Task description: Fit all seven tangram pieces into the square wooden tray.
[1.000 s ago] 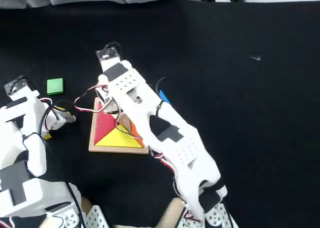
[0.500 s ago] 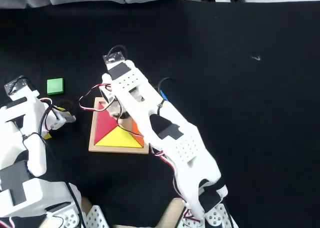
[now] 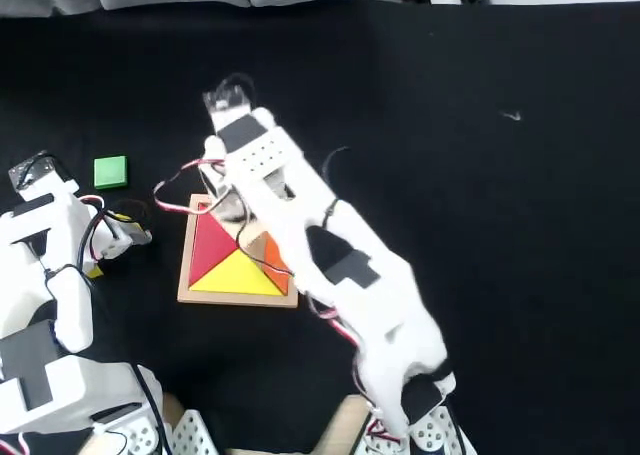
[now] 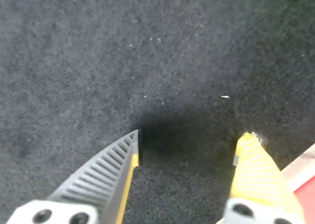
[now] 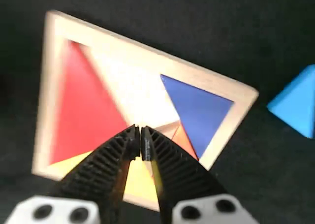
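Note:
The square wooden tray [image 3: 184,275] lies left of the table's middle and holds a red triangle [image 3: 207,245], a yellow triangle [image 3: 237,275] and an orange piece [image 3: 272,251]. In the right wrist view the tray [image 5: 235,111] also holds a dark blue triangle [image 5: 199,110]. My right gripper [image 5: 140,135] hangs shut and empty above the tray's middle. A light blue piece [image 5: 297,107] lies on the cloth just outside the tray. A green square [image 3: 110,171] rests farther left. My left gripper [image 4: 192,141] stands open over bare cloth beside a tray corner [image 4: 306,164].
Black cloth covers the whole table, with wide free room at the right and at the back. The right arm [image 3: 330,255] stretches over the tray's right half and hides it from above. The left arm [image 3: 50,245] stands at the left edge.
The right arm has shifted a little toward the back and right above the tray, and now covers the light blue piece from above. The left arm has kept still.

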Robot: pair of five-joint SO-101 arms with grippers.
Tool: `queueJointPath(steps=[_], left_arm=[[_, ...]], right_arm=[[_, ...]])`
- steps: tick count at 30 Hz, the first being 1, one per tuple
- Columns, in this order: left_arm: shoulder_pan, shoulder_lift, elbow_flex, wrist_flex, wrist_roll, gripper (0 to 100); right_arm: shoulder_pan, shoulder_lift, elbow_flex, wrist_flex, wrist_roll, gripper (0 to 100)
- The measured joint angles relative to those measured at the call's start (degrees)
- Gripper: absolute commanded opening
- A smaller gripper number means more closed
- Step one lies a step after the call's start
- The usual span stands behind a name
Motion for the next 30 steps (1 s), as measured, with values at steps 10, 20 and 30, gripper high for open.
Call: queueJointPath(steps=[10, 20, 30], left_arm=[[0.0, 0.0, 0.0, 0.0, 0.0, 31], [0.0, -9.0, -17.3, 16.3, -8.6, 31], [3.0, 0.3, -44.4, 36.5, -19.6, 31]], right_arm=[[7.9, -33.3, 18.1, 0.2, 8.9, 1.1], [19.8, -68.1, 60.0, -15.1, 19.7, 1.2], [20.1, -70.9, 86.5, -35.0, 20.0, 1.2]])
